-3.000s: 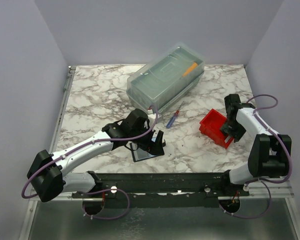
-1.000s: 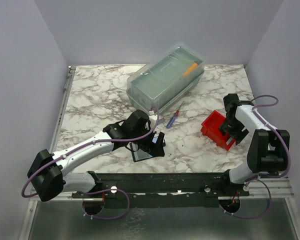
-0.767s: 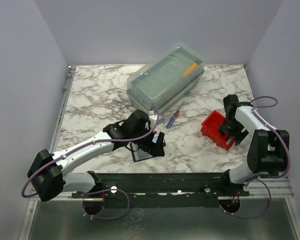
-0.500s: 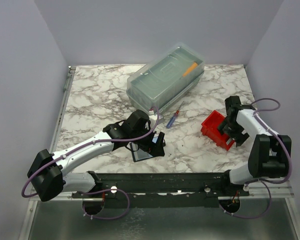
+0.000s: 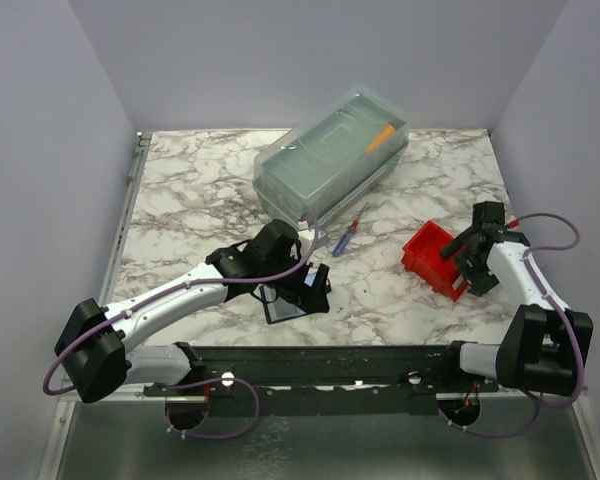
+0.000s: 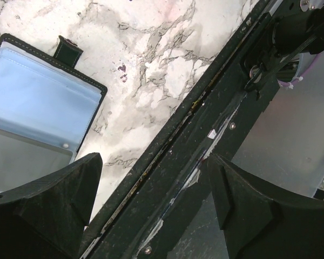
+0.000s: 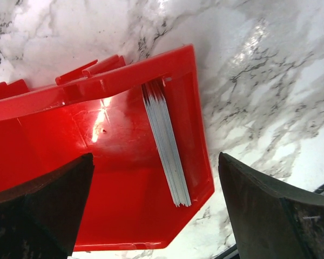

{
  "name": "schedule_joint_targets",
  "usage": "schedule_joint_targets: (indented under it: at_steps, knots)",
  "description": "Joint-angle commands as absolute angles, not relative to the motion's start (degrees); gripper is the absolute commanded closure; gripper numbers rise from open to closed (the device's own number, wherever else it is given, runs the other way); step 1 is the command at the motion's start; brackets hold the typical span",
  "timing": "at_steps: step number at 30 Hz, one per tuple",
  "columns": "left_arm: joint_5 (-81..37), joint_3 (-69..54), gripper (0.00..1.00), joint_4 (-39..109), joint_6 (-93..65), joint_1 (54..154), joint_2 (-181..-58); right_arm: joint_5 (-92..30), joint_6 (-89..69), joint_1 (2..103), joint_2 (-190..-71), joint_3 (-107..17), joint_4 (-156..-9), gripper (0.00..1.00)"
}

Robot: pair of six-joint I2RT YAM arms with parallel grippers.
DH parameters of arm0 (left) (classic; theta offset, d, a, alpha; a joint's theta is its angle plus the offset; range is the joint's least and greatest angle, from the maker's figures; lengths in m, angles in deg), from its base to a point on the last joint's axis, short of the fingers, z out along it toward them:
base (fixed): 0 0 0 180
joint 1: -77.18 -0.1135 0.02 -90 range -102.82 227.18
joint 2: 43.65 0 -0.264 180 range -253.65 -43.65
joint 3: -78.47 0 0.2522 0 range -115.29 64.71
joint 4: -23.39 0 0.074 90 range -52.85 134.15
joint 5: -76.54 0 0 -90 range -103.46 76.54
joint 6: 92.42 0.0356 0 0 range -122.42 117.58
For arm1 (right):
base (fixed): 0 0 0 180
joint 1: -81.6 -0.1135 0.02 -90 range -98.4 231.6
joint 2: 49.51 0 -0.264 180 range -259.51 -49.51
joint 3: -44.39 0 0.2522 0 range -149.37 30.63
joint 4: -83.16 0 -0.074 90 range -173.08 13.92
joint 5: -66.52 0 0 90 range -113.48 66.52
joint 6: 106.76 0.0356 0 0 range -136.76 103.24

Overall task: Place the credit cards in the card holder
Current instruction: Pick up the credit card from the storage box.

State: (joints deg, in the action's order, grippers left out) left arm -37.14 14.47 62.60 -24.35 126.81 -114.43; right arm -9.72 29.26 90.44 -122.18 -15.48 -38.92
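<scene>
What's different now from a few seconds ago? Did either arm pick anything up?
The right arm swung outward toward the table's right edge, its elbow dropping nearer the base. The right gripper is open over the red bin and holds nothing; the cards stand inside it untouched. The left gripper, open over the card holder, the clear box and the screwdriver stayed put.

Right gripper [image 5: 468, 264] has swung rightward — elbow dropped back — over red bin [image 5: 420, 251]

Open card holder [image 6: 38, 113] flat on marble bench [image 6: 151, 65], clear sleeves up, snap tab [image 6: 68, 47] at edge; left gripper [image 6: 151, 164] spread wide over black rail [image 6: 205, 124].
</scene>
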Motion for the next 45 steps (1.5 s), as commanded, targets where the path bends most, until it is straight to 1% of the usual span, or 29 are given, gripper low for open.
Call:
schedule_joint_targets:
  at_steps: [1,3,6,12,18,22,24,28,30,35,40,42,45]
  knots:
    - [-36.66,13.77,0.14,62.32,-23.69,127.02,-114.39,-15.23,28.54,91.15,-121.24,-12.82,-44.04,0.0]
    - [-36.67,13.82,0.14,62.27,-23.69,127.02,-114.36,-16.4,28.7,91.22,-121.04,-11.69,-45.72,0.02]
    - [-36.58,13.91,0.14,62.28,-23.71,127.03,-114.31,-18.35,27.82,91.19,-120.48,-10.36,-49.19,0.09]
    - [-36.58,13.81,0.14,62.29,-23.62,127.02,-114.53,-21.73,27.1,91.23,-122.27,-10.09,-52.84,0.14]
    - [-36.53,13.82,0.14,62.33,-23.58,127.02,-114.83,-23.13,27.39,91.18,-123.56,-12.14,-54.19,0.15]
    - [-36.67,13.73,0.14,62.33,-23.47,127.03,-115.1,-26.82,26.33,91.2,-126.16,-14.44,-53.91,0.17]
    - [-36.58,13.72,0.14,62.33,-23.47,127.02,-115.04,-24.95,26.23,91.19,-127.0,-15.88,-51.24,0.17]
    - [-36.58,13.75,0.14,62.29,-23.42,127.09,-114.93,-17.67,25.78,91.24,-127.05,-18.99,-44.59,0.12]
    - [-36.58,13.79,0.14,62.29,-23.38,127.18,-114.92,-15.45,25.47,91.2,-127.21,-20.18,-42.54,0.11]
    - [-36.58,13.81,0.14,62.31,-23.34,127.37,-114.88,-12.55,24.29,91.26,-130.31,-22.65,-39.58,0.11]
    - [-36.58,13.72,0.14,62.29,-23.34,127.46,-114.92,-12.53,22.73,91.24,-133.12,-23.69,-40.01,0.11]
    - [-36.62,13.72,0.14,62.28,-23.34,127.45,-114.93,-12.35,22.53,91.24,-134.48,-23.72,-39.94,0.13]
    - [-36.62,13.67,0.14,62.28,-23.36,127.45,-114.93,-12.03,22.44,91.26,-135.58,-23.51,-39.63,0.22]
